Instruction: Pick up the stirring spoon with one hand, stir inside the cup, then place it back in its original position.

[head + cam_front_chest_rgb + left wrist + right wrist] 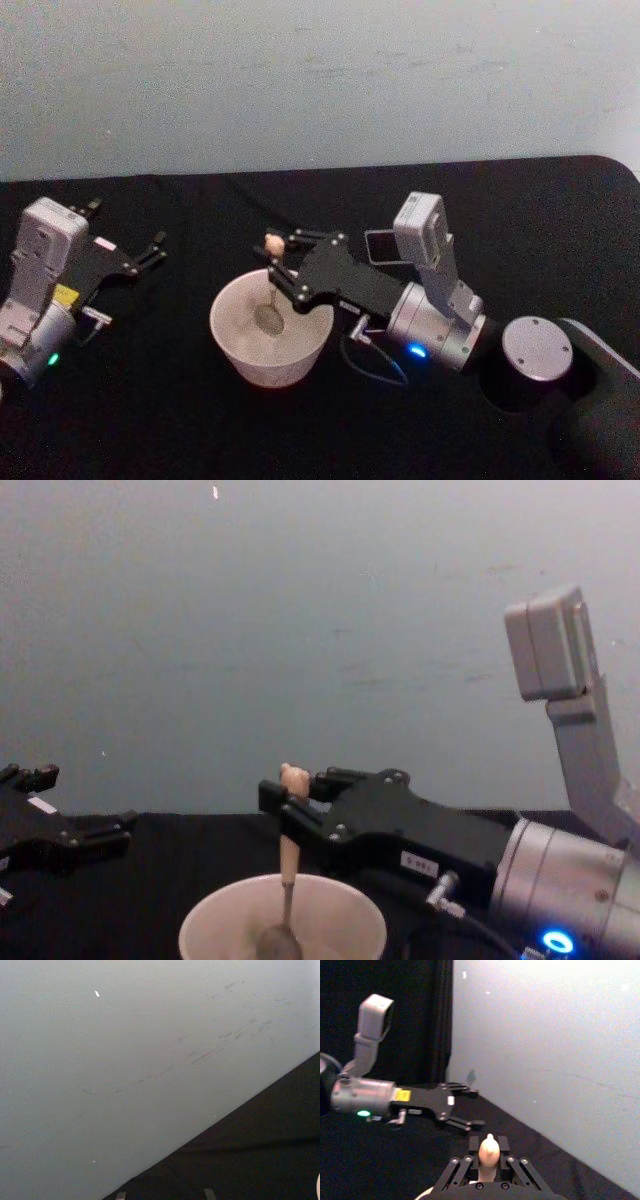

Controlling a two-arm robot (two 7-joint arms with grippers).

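Note:
The cream-white cup (232, 345) stands on the black table, a little left of centre. The stirring spoon (271, 246) hangs upright over it, bear head on top and its metal bowl down inside the cup. My right gripper (281, 263) reaches in from the right and is shut on the spoon's beige handle just under the head. From the chest, the spoon (288, 852) dips into the cup (345, 895) below the right gripper (291, 805). In the right wrist view the bear head (488, 1150) sticks up between the fingers. My left gripper (128, 222) rests open at the table's left.
A dark grey square holder (381, 247) sits behind the right arm, partly hidden by it. A thin cable loops from the right gripper's wrist, right of the cup. A pale wall runs along the table's far edge. The left gripper (476, 1107) lies well left of the cup.

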